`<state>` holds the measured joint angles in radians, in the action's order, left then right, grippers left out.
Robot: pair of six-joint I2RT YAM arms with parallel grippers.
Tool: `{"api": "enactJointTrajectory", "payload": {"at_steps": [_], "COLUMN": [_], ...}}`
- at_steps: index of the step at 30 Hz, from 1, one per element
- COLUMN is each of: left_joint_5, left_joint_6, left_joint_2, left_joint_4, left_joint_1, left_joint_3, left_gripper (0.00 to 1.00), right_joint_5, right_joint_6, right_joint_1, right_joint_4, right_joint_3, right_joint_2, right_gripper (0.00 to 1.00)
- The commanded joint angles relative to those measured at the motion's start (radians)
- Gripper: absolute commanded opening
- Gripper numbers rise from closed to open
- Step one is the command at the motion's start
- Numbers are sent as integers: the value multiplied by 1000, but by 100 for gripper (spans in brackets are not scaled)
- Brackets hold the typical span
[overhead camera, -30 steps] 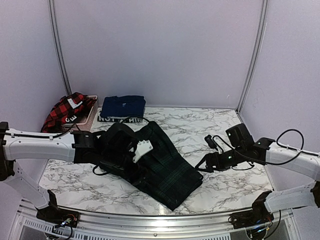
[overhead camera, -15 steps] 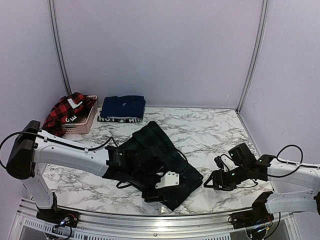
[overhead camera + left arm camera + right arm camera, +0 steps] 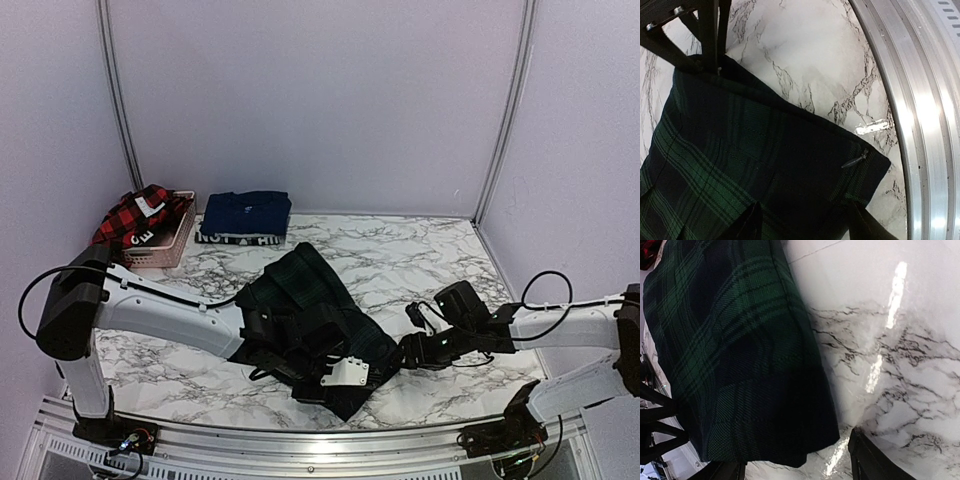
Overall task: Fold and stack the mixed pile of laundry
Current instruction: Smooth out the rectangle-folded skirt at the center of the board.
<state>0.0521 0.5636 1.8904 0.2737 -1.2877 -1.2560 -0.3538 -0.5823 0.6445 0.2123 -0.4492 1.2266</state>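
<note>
The dark green plaid piece (image 3: 305, 305) lies spread on the marble table (image 3: 420, 250). My left gripper (image 3: 338, 378) hovers over its near corner, seen close in the left wrist view (image 3: 765, 165). The jaws stand open either side of the cloth there (image 3: 805, 225), with one fingertip (image 3: 747, 225) on the plaid. My right gripper (image 3: 405, 352) is open at the garment's right edge (image 3: 740, 350), and that edge lies between its jaws (image 3: 795, 467). A folded navy piece (image 3: 245, 215) with a white lettered band sits at the back. The red-and-black checked shirt (image 3: 135, 220) hangs out of the basket.
The pink perforated basket (image 3: 172, 243) stands at the back left against the wall. A metal rail (image 3: 300, 440) runs along the table's near edge, close to the left gripper (image 3: 920, 125). Bare marble (image 3: 890, 340) lies to the right of the plaid piece.
My left gripper has travelled from the middle of the plaid piece down to its near corner, its jaws narrowing. My right gripper has come down at the garment's right edge.
</note>
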Motion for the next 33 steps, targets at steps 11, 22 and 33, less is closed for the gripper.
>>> {"api": "enactJointTrajectory", "payload": {"at_steps": [11,22,33], "left_joint_5": [-37,-68,-143], "left_joint_6": [58,73,-6], "left_joint_2": [-32,-168,-51], "left_joint_4": [21,59,-29], "left_joint_1": [-7,-5,-8], "left_joint_3": [-9,100,171], "left_gripper": [6,0,0], "right_joint_5": [83,60,-9], "right_joint_6": [-8,-106,-148], "right_joint_1": [17,-5,-17], "right_joint_4": [-2,-118,-188], "right_joint_3": [26,90,122], "right_joint_2": [80,-10,8], "right_gripper": [69,46,12]}}
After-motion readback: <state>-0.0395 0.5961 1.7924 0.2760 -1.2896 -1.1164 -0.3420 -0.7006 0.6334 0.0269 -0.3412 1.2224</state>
